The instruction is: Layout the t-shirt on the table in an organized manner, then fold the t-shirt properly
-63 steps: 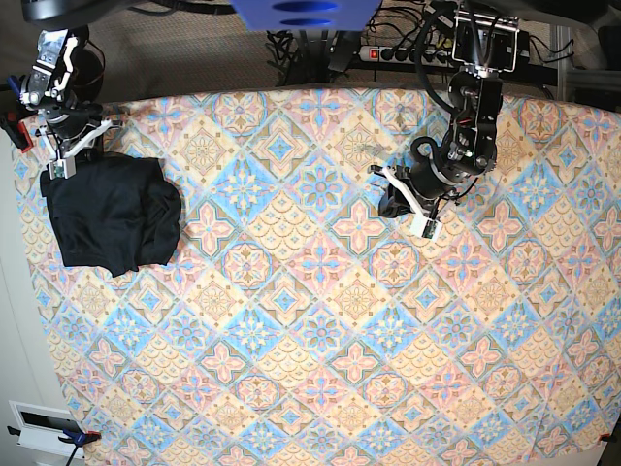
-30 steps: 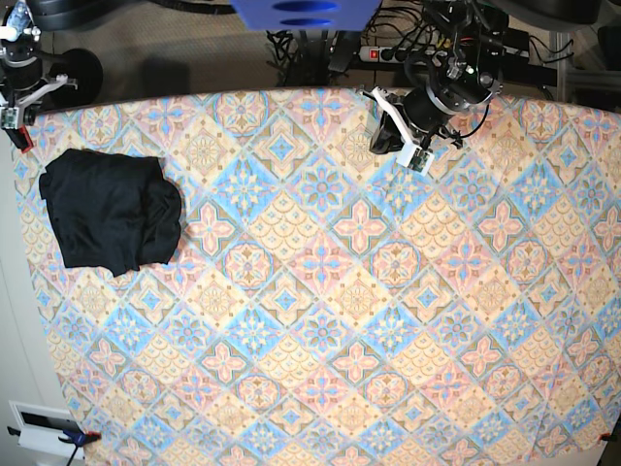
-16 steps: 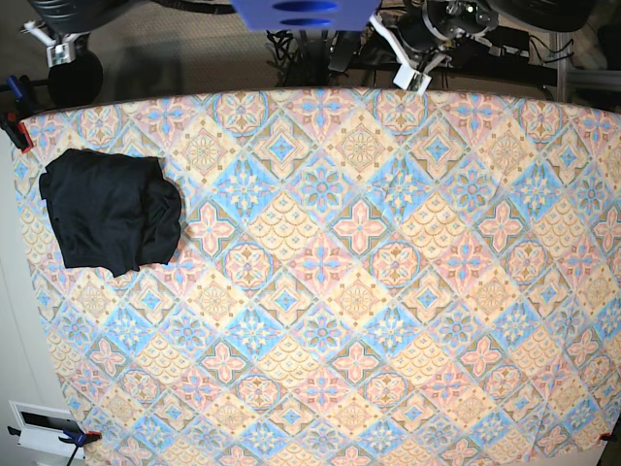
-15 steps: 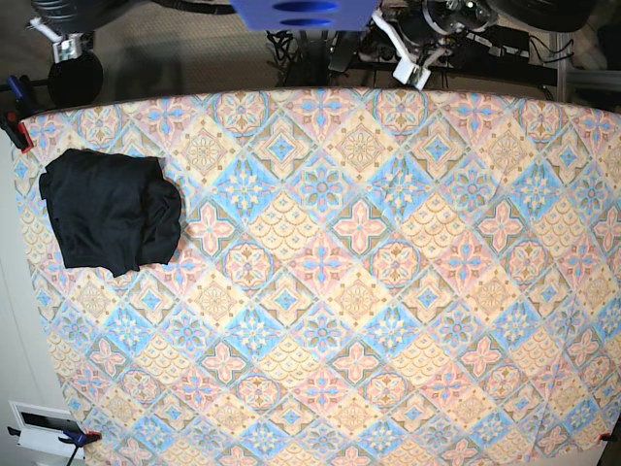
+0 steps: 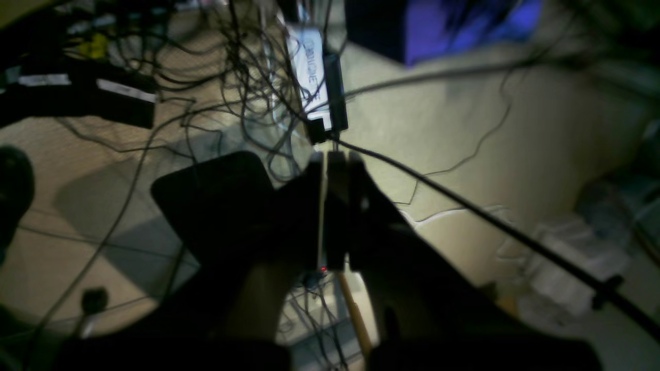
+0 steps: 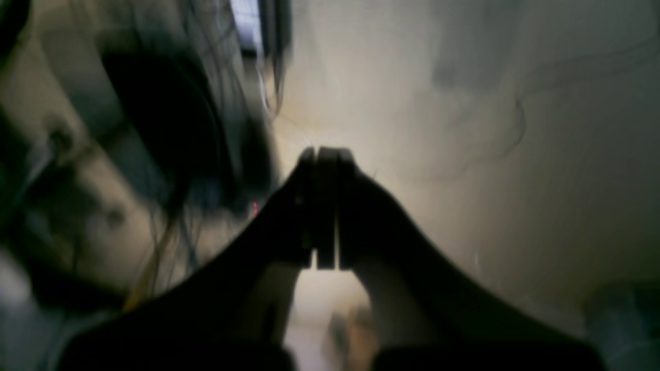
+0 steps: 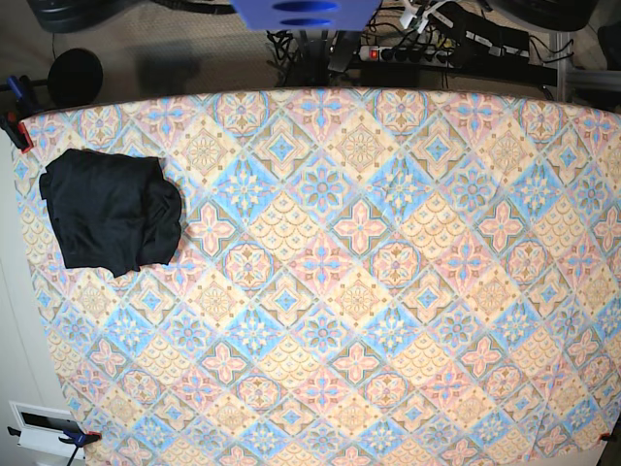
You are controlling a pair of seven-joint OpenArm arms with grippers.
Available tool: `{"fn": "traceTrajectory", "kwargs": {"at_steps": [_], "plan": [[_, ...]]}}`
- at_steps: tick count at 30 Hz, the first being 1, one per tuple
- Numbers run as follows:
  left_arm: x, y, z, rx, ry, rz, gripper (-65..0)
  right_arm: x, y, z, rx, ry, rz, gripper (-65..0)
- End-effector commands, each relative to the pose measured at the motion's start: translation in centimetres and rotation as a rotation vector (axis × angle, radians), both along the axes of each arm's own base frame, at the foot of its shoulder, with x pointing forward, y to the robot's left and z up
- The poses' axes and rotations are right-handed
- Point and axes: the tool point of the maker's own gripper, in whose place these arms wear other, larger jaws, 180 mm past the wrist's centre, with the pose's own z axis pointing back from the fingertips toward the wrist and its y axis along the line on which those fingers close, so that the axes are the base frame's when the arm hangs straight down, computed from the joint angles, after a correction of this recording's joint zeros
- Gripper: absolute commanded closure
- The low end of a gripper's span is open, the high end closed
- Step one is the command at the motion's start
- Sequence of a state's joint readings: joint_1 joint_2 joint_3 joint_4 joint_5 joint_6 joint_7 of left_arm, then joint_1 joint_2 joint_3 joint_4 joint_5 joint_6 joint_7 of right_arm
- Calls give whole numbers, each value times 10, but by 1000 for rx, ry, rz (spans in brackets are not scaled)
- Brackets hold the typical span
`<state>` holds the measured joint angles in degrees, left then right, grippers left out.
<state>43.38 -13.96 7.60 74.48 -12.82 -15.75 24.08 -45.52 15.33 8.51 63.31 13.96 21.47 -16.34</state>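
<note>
The t-shirt (image 7: 110, 212) is a compact black bundle lying by the far left edge of the table (image 7: 359, 291), with nothing touching it. In the base view only a white tip of the left gripper (image 7: 419, 12) shows at the top edge, and the right gripper is out of that view. The left wrist view has the left gripper (image 5: 332, 154) shut and empty, held over a floor strewn with cables. In the blurred right wrist view the right gripper (image 6: 324, 152) is shut too, with nothing between its fingers.
Behind the table's far edge lie a power strip (image 7: 408, 53) and tangled cables. A black round object (image 7: 75, 73) stands at the far left. Red clamps (image 7: 15, 126) grip the left edge of the cloth. A white box (image 7: 44, 427) sits off the near left corner.
Both arms have drawn back from over the table past its far edge and almost out of the base view. The t-shirt has not moved.
</note>
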Motion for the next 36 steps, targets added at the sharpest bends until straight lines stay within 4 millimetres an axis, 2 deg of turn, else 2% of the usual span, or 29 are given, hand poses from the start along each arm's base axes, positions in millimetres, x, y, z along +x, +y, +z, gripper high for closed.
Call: {"fn": "traceTrajectory", "kwargs": {"at_steps": [1,3,4,6,10,13,16,19,22,24,25,28,30,32,36], "plan": [[-3,2,-8,-1,0,3,-1,-30,-6,-3,-6,77,-7,0],[-3,8,-26,19,-1,7,-1,-32,-9,-19,-10,76,-50,0],[-1,10,-33,25,-1,-1,-1,-21,-8,-28,-7,44,-70,0],[1,10,-44,27,19,-10,-1,-11,-3,-41,4,23,-82,0],[25,17,-63,51,27,-3,-1,1,9,-63,25,44,-70,0],[43,16,-76,59,2,30,-1,15,41,-76,70,34,-105,0],[66,10,-87,54,-72,89,-1,41,73,-84,116,-11,-136,0],[74,19,-98,81,-85,132,-2,65,84,-88,133,-42,-147,0],[92,15,-102,84,-117,166,-4,96,91,-90,147,-89,-148,0],[110,14,-101,80,-154,176,-4,121,91,-90,149,-128,-150,0],[117,7,-101,70,-164,178,-4,129,91,-90,150,-140,-149,0],[123,5,-101,81,-172,180,-4,152,91,-89,151,-173,-149,0],[126,13,-103,129,-184,162,-4,160,89,-88,148,-185,-155,0],[124,16,-104,165,-191,111,-4,167,76,-89,101,-199,-207,0],[124,8,-104,169,-194,105,-4,173,55,-90,31,-215,-302,0]]}}
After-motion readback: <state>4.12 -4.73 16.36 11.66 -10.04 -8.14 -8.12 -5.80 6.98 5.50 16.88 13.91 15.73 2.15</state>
